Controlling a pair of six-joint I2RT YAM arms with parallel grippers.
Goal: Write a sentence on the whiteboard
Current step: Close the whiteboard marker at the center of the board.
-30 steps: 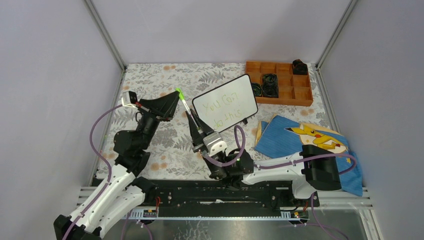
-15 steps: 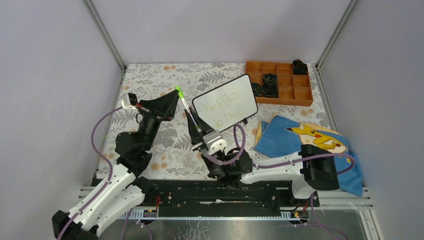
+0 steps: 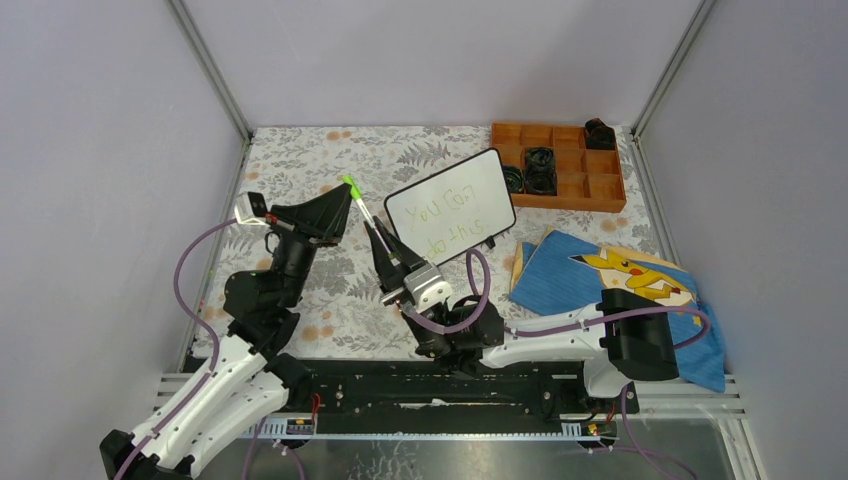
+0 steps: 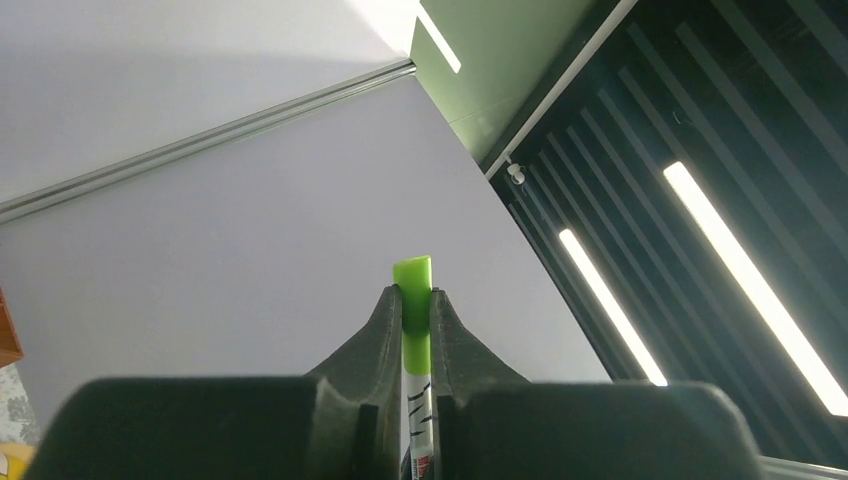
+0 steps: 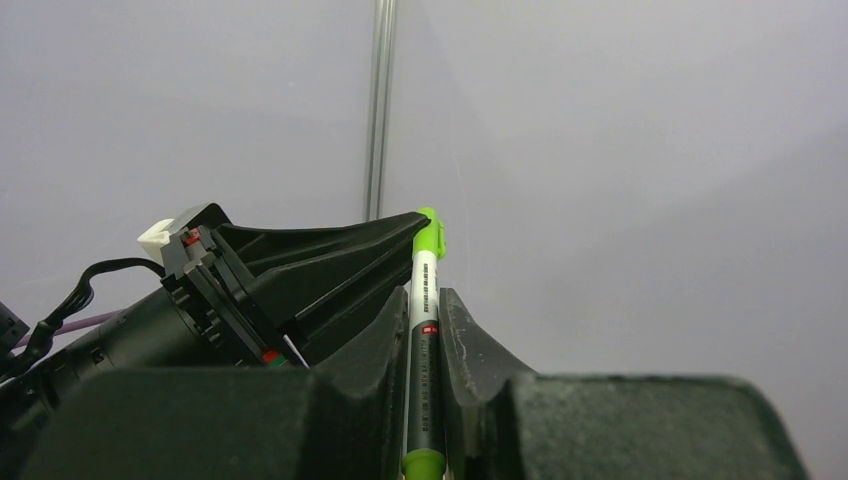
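Whiteboard: the whiteboard (image 3: 450, 205) is seen at the centre of the top view, on the floral table cover (image 3: 300, 160). It is just right of the raised marker and down-left of the orange tray (image 3: 560, 204).
Whiteboard axis: the long side is slanted, running from the lower left to the upper right of the frame.
Sentence: the sentence (image 3: 448, 218) is written in thin green strokes in two lines that follow the board's slant. "You Can" is read above and "do this" below.
Marker: the green marker (image 3: 362, 208) is held up off the table between the two claws. Its long axis runs from lower right to upper left in the top view, and the green cap (image 3: 350, 186) points to the upper left.
Left gripper: the left gripper (image 4: 412, 300) is drawn in narrow, with the cap clasped between its fingers. No gap is made out in the left wrist view.
Right gripper: the right gripper (image 5: 425, 300) is closed narrowly on the marker's barrel, below the cap.
Claws together: the two sets of fingertips are brought near each other along the marker.
Blue cloth: a blue cloth (image 3: 560, 275) with a Pikachu print is laid at the right of the frame, near the board.
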